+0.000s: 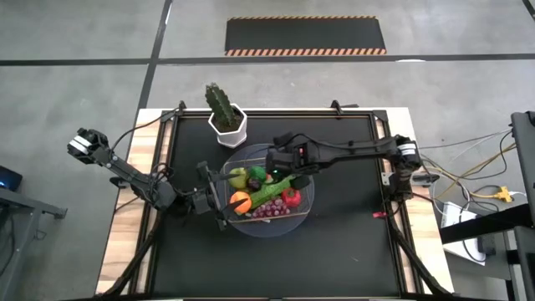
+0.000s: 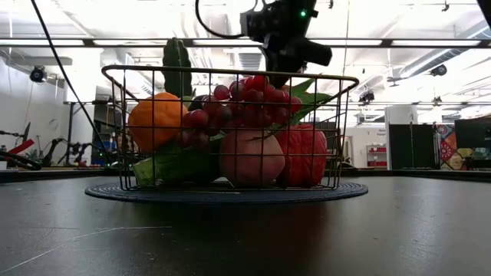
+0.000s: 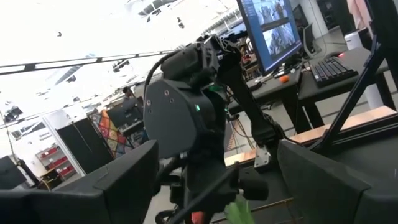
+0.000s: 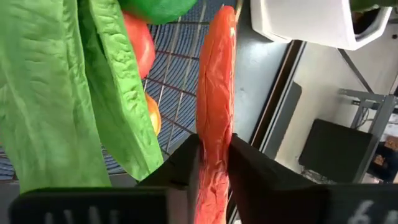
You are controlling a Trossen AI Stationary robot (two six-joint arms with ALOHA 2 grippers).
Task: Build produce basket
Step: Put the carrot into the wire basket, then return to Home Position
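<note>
1. The basket (image 1: 305,203) sits at the centre of the high view on a round grey base (image 2: 230,192). In the low view it fills the middle of the frame, and its thin wire walls let us see the load through them.
2. The produce inside, per the low view: an orange (image 2: 156,120) at left, purple grapes (image 2: 230,107) heaped in the middle, a red pepper (image 2: 303,156) at lower right, and a pale reddish fruit (image 2: 252,158) beside the pepper.
3. The right gripper (image 1: 280,160) hangs over the upper part of the basket. In the right wrist view its jaws are clamped on a long red chili (image 4: 214,93), which stands up out of the fingers (image 4: 180,165), beside a green leafy piece (image 4: 68,87).
4. Handling, our judgement: the chili looks light, slim and somewhat soft, and its wrinkled skin should give fair friction. The grip is near the middle, with chili reaching out on both sides of the fingers, so the hold should be fairly steady. It does not look fragile, so it should stand a short drop.
5. The left gripper (image 1: 206,198) waits at the basket's left rim with its jaws apart, holding nothing.
6. A potted cactus (image 1: 224,113) stands just above the basket in the high view, apart from it.
</note>
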